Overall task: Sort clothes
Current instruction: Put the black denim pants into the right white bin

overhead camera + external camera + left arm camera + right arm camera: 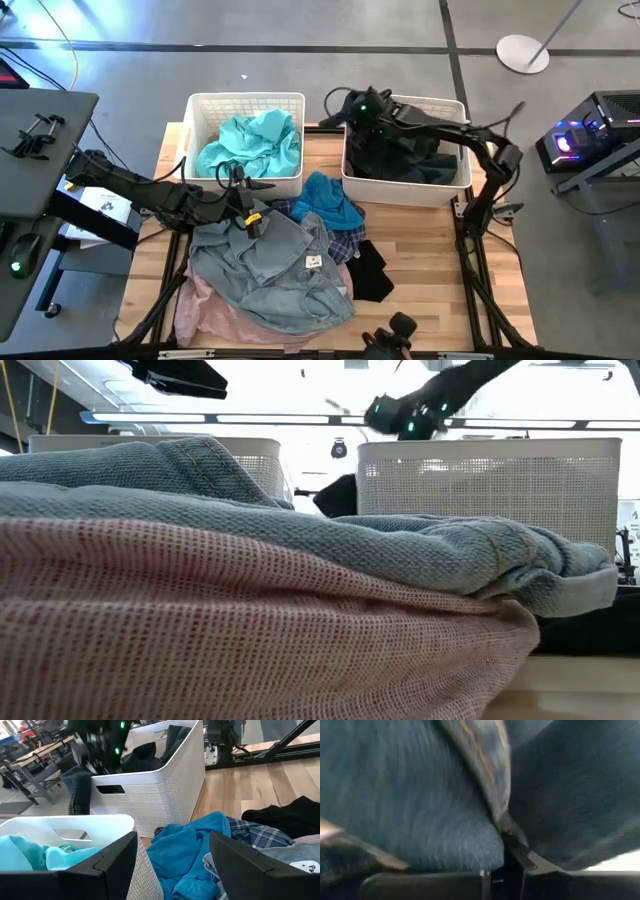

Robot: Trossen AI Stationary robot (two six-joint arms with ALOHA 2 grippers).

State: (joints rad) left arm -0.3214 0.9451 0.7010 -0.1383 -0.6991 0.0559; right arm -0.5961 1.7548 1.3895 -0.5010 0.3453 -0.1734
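While the pale pink garment [250,630] fills the nearest part of the low view, a grey-blue denim piece [270,265] lies draped over it on the front of the wooden table [420,260]. A black garment [370,272] lies just beside the denim on its right, and a navy-white plaid piece [260,836] shows between them, under a blue garment [325,200] that sits near the middle of the table against the baskets.

The left gripper [250,205] hangs just above the far edge of the denim, close to the front wall of the left basket [245,110]. Its two dark fingers [115,865] stand spread apart with nothing between them; the blue garment lies just ahead of them, not touched. A teal garment [255,140] is bunched inside the left basket.

Farther back, the right gripper [365,120] reaches down at the left end of the right basket [450,110], which holds dark clothes [420,160]. Its fingers are pressed together on a fold of dark denim [485,780], with a seam of the cloth running into the pinch. In the left wrist view a dark piece hangs over that basket's outer wall below the right gripper.
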